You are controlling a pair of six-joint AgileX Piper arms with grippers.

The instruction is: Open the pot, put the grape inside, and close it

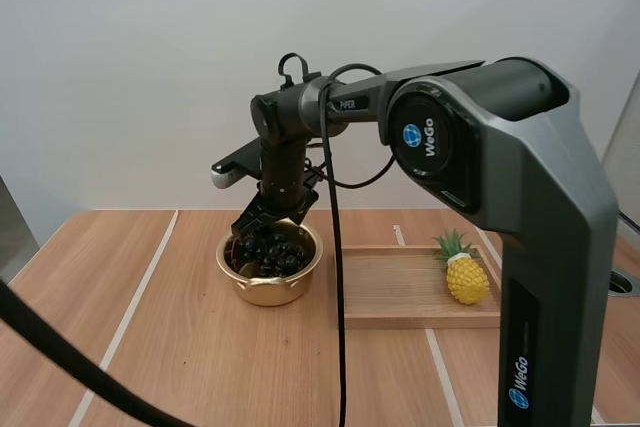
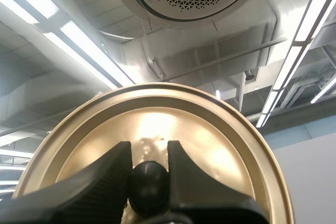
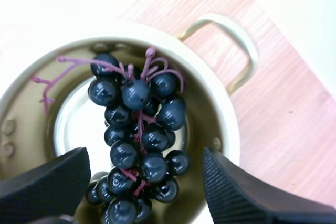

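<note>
The pot (image 1: 270, 287) stands on the counter (image 1: 150, 347) with its mouth uncovered, just beside a wooden tray (image 1: 400, 292) that carries a toy pineapple (image 1: 466, 275). The bunch of grapes (image 1: 268, 252) already lies inside the pot, dark berries heaped on their pink stem against the pale bottom. The right hand (image 1: 270, 221) hangs straight above it. Its fingers (image 3: 47, 179) stand wide apart on either side of the bunch and grip nothing, so the grapes rest on their own weight. Pointing straight down over the middle of the pot is, I judge, what let the bunch drop in without catching the rim or the side handle (image 3: 231, 45). The left hand (image 2: 148, 150) is closed on the dark knob (image 2: 149, 182) of the golden lid (image 2: 210, 145), pinching it between both fingertips, with the lid's disc spreading out beyond them. Gripping by the knob keeps the lid centred and ready to go back on squarely. Opening and loading look done. What remains is closing, and for that the right arm would need to clear the space over the pot first.
</note>
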